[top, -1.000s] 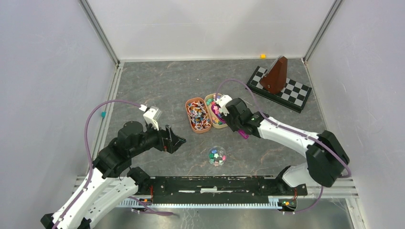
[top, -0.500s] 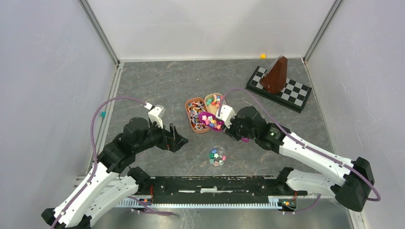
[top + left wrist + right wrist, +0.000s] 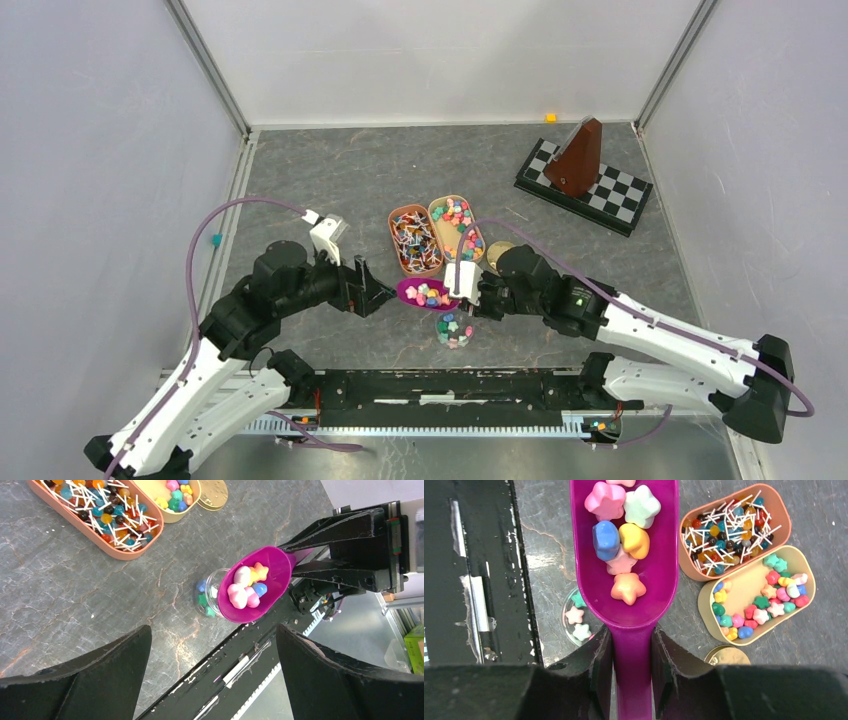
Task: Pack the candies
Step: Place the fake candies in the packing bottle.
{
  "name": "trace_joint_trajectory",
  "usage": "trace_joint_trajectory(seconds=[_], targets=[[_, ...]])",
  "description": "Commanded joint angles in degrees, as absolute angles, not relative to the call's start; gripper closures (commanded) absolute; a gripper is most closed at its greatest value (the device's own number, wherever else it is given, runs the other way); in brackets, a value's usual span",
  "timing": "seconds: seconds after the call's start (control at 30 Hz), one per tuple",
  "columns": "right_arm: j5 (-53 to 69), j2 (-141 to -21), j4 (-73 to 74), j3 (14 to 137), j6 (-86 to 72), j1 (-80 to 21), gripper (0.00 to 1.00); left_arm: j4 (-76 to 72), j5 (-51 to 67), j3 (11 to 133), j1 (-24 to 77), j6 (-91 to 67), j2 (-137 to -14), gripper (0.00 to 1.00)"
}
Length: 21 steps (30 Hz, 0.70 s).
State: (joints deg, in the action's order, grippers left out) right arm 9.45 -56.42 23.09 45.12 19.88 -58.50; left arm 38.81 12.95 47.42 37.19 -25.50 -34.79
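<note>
The right hand [image 3: 468, 290], clamped on the handle of the purple scoop [image 3: 425, 294], holds the candies [image 3: 621, 540] just above and slightly far-left of the clear jar [image 3: 454, 328] on the desk [image 3: 330, 180], the scoop's long axis running left-right, while the spread-open left hand [image 3: 370, 292] hovers farther left.

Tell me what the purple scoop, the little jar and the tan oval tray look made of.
The scoop: smooth, glossy magenta plastic, by its even colour and soft highlights. The jar: clear, candies showing through its wall; glass or plastic, cannot tell. The tan tray: matte, uniform, moulded-looking, probably plastic.
</note>
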Motion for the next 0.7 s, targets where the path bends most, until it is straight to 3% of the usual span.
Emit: trace_joint_trajectory(seconds=[0.0,0.67], targets=[[11.3,-54.2,20.7,45.3,21.5,-59.7,1.00,38.0,15.9,49.2,37.0,-26.9,-35.9,0.00],[13.6,-45.7,17.7,44.8,20.1,-61.5,1.00,38.0,17.0,47.2,37.0,-27.7,-37.2,0.00]])
